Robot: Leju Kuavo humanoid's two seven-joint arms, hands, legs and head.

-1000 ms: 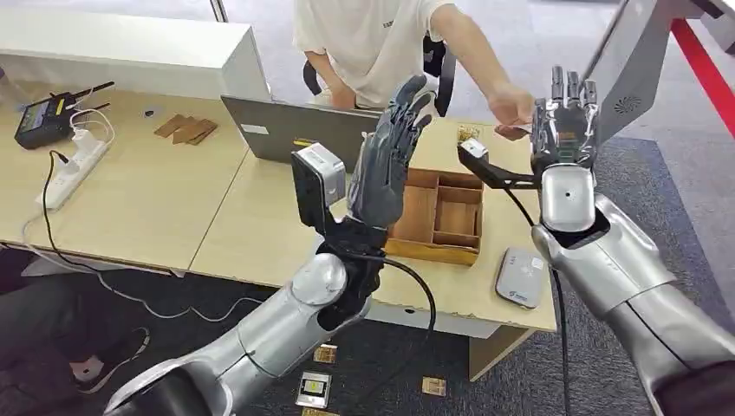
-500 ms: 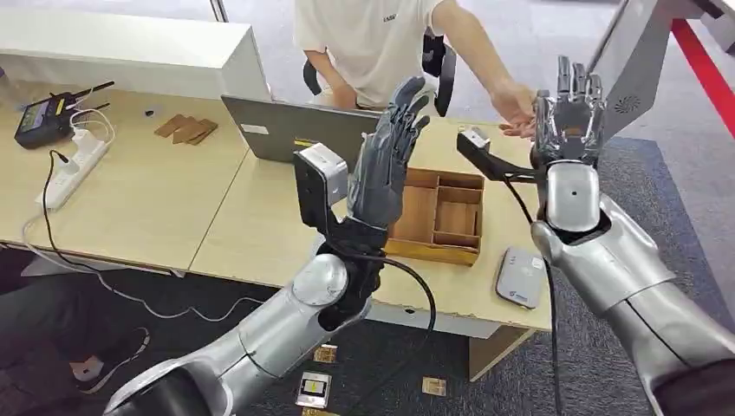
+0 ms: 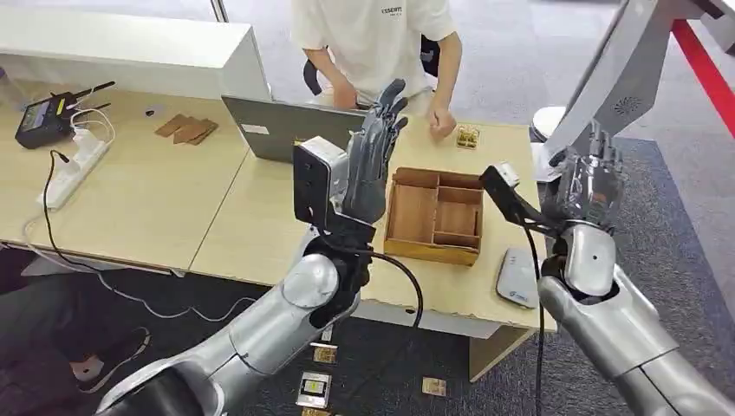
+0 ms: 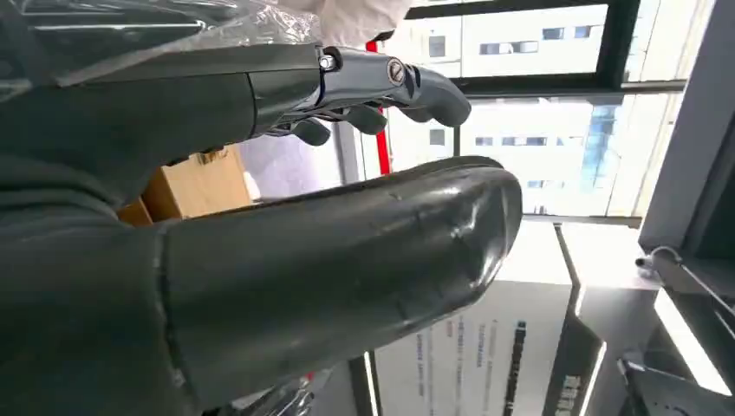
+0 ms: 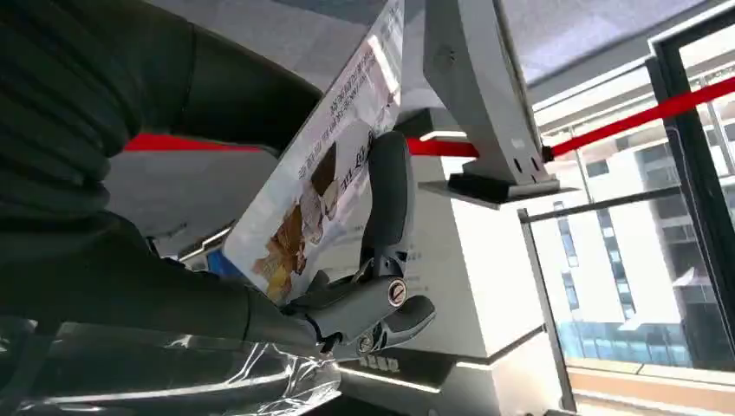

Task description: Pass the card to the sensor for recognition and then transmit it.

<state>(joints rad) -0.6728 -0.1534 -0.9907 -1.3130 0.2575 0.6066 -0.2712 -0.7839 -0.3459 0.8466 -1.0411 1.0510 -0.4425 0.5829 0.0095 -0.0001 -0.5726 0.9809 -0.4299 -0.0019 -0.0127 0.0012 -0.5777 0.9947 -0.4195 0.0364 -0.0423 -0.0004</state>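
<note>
My right hand [image 3: 589, 178] is above the table's right end, fingers curled. In the right wrist view it pinches a white card [image 5: 321, 191] with a brown picture between the thumb and a finger [image 5: 387, 199]. The sensor [image 3: 518, 277], a flat grey-white pad, lies on the table near the front right corner, below and left of that hand. My left hand [image 3: 368, 165] is raised upright over the table's middle, fingers straight and apart, holding nothing.
A wooden compartment tray [image 3: 436, 212] lies between my hands. Behind my left hand are a laptop [image 3: 277, 130] and a seated person, whose hand [image 3: 442, 121] rests by small cards [image 3: 468, 136]. A grey slanted stand [image 3: 620, 78] rises at the right. Several cards [image 3: 314, 388] lie on the floor.
The person put the card into my right hand and drew their hand back to the table. My right hand has come down and toward me with the card. My left hand lowered slightly.
</note>
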